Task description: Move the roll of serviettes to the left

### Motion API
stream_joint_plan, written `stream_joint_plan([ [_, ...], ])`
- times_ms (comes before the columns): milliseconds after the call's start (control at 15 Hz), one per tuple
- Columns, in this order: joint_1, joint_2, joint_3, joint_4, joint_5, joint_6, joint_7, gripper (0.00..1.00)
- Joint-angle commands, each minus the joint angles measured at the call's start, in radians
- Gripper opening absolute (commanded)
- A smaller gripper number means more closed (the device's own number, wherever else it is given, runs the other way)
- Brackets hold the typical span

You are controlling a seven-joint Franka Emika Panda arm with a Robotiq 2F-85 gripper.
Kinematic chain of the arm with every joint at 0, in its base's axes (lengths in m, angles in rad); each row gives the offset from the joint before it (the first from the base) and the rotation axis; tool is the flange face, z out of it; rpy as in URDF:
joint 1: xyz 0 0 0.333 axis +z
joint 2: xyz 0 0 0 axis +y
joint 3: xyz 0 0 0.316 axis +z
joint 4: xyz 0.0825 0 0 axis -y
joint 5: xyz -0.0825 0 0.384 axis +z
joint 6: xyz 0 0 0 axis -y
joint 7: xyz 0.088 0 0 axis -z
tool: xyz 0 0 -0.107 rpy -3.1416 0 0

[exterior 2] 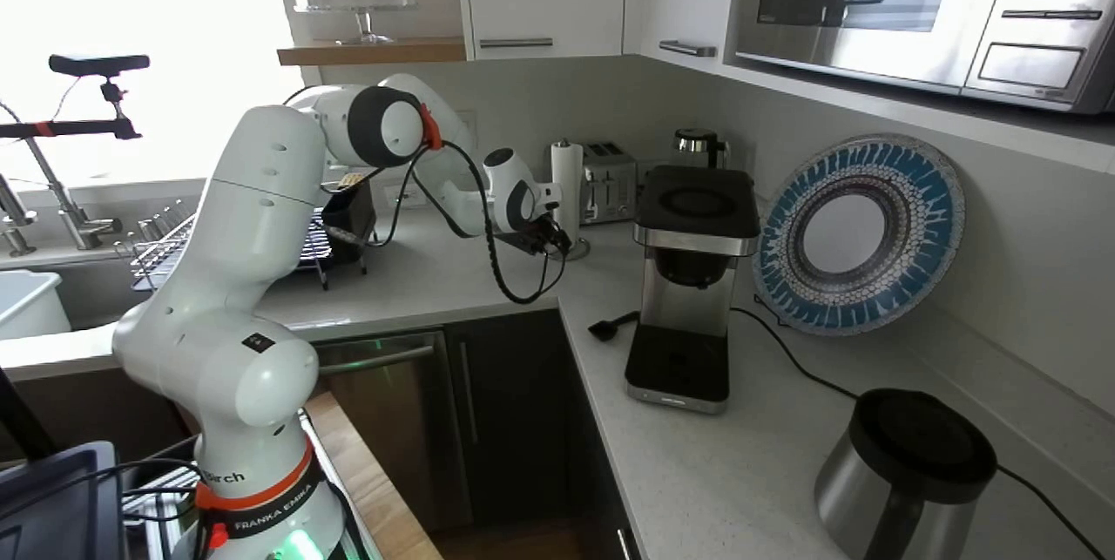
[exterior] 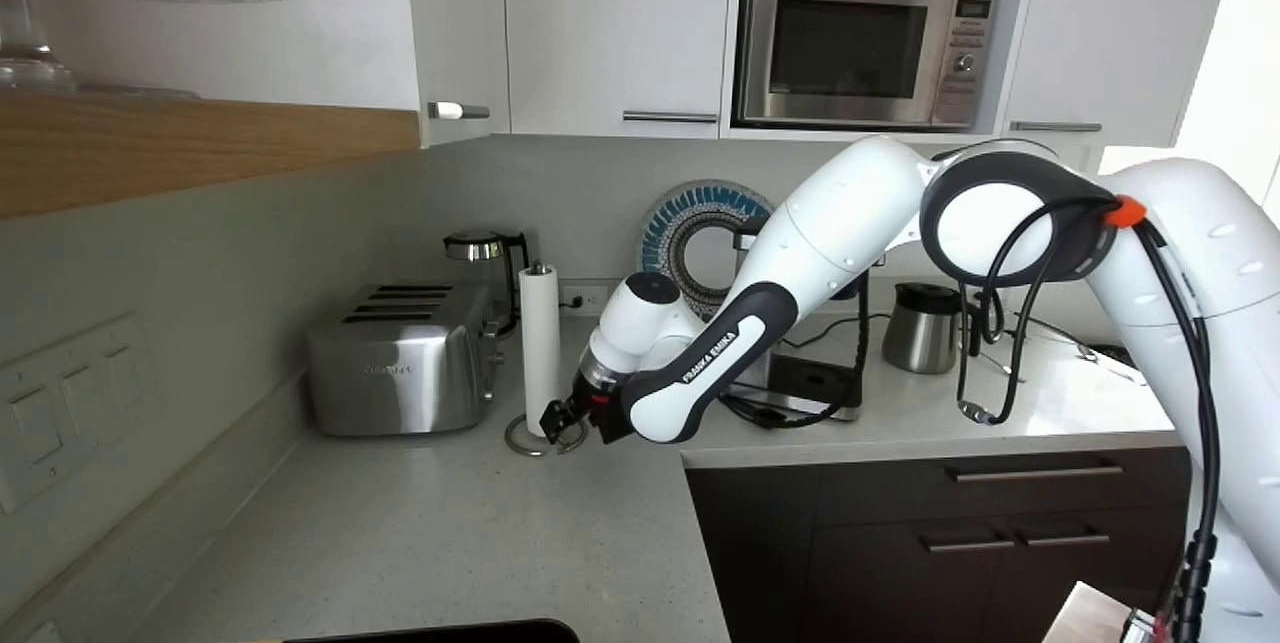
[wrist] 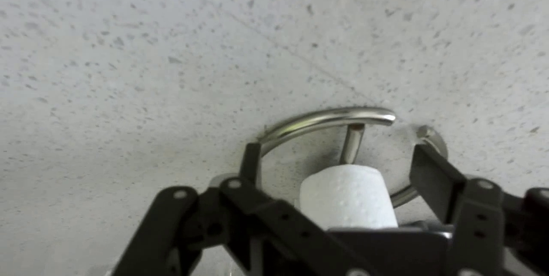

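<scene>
Scanning pale speckled counter (exterior: 450, 543) in exterior view, left to right, we note: boxy brushed-steel toaster (exterior: 395, 378); just beside it on right, slim white paper cylinder, roll of serviettes (exterior: 541, 348), upright on silvery metal ring-based holder (wrist: 330, 118); black two-fingered gripper (wrist: 339, 160) at roll's lower end. In wrist view we see fingers (wrist: 434, 177) spread wide, roll between, gap each side, nothing held. Further right: white-and-black jointed arm (exterior: 835, 223); black-and-steel coffee maker (exterior: 812, 383), partly hidden by arm; steel black-lidded jug (exterior: 920, 333).

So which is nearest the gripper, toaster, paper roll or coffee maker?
The paper roll: the wrist view shows it between the open fingers; toaster and coffee maker stand farther off.
</scene>
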Motion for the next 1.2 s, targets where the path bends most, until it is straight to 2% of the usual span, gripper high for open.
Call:
stream_joint_plan([
  [0,-0.01,-0.112,0.025,-0.076,0.078,-0.15,-0.072,0.98],
  [133,-0.015,-0.166,0.03,-0.091,0.084,-0.279,-0.07,1.0],
  [267,-0.049,-0.228,0.066,-0.104,0.107,-0.438,-0.085,1.0],
  [400,-0.119,-0.287,0.139,-0.123,0.197,-0.566,-0.173,1.0],
  [533,-0.182,-0.347,0.18,-0.149,0.294,-0.681,-0.255,1.0],
  [733,-0.257,-0.439,0.174,-0.206,0.389,-0.784,-0.294,1.0],
  [933,-0.322,-0.51,0.145,-0.245,0.444,-0.836,-0.281,1.0],
  [1133,-0.368,-0.561,0.118,-0.26,0.461,-0.861,-0.21,1.0],
])
